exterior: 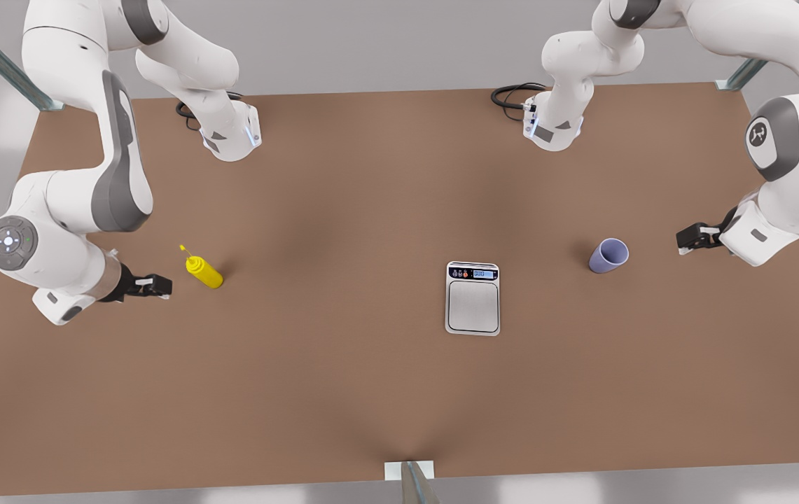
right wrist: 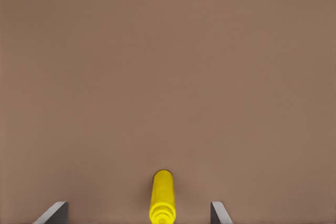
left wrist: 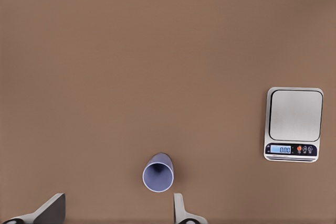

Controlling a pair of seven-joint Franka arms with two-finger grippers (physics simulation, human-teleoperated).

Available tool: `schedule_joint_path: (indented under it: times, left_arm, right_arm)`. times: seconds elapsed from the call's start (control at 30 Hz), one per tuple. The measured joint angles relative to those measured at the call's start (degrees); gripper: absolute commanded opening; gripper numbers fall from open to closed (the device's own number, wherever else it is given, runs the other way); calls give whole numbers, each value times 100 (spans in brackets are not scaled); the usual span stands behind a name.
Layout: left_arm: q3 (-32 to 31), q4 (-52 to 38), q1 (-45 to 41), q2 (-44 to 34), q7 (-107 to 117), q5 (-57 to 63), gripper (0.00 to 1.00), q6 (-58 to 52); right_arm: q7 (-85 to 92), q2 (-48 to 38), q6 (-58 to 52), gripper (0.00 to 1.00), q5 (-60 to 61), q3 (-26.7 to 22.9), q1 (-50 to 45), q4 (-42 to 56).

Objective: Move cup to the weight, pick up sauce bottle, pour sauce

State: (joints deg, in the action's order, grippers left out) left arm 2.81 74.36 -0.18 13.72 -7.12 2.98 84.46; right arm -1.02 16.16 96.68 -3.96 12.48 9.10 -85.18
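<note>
Nearest the front view's camera, a flat silver-grey scale [exterior: 473, 298] with a blue display lies on the brown table [exterior: 343, 392], well apart from the lavender-blue cup [exterior: 608, 255] on that view's right and the yellow squeeze bottle [exterior: 203, 270] on its left, with the left gripper [exterior: 686, 239] near the cup and the right gripper [exterior: 154, 285] just beside the bottle. From the left wrist, spread fingers [left wrist: 52, 209] flank the upright cup [left wrist: 158, 172], nothing between, the scale [left wrist: 293, 124] off to one side. From the right wrist, released fingers [right wrist: 53, 213] frame the bottle [right wrist: 162, 195], bare table [right wrist: 168, 66] beyond.
</note>
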Motion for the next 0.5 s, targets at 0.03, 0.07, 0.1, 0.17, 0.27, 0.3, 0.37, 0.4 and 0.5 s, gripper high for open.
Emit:
schedule_joint_path:
  times: [0.03,0.07,0.1,0.17,0.27,0.3,0.37,0.4,0.5]
  left_arm:
    - [0,10,1,5,-5,0,100,0]
    - [0,114,12,9,-24,6,100,-110]
    - [7,351,49,34,-34,15,100,-217]
    - [36,1377,109,-62,-33,29,100,203]
    - [121,2739,251,-372,-26,36,100,1620]
    - [123,3028,243,-377,-26,36,100,2035]
    - [123,3466,237,-378,-18,32,100,2560]
    - [123,3607,232,-371,-18,30,100,2574]
    - [123,3727,236,-168,-18,23,100,2575]
  right_arm:
    - [13,31,-8,100,5,0,10,10]
    - [9,37,-9,100,11,0,14,15]
    - [31,54,-1,100,14,0,6,68]
    - [1224,141,-9,100,42,10,28,92]
    - [5860,142,0,100,947,2,1015,573]
    - [6961,167,0,100,1447,-1,1427,578]
    - [8563,609,-278,100,2828,-4,2348,573]
    - [9049,789,-466,100,3220,-4,2639,559]
    - [10732,2089,-1031,100,4193,-11,3027,512]
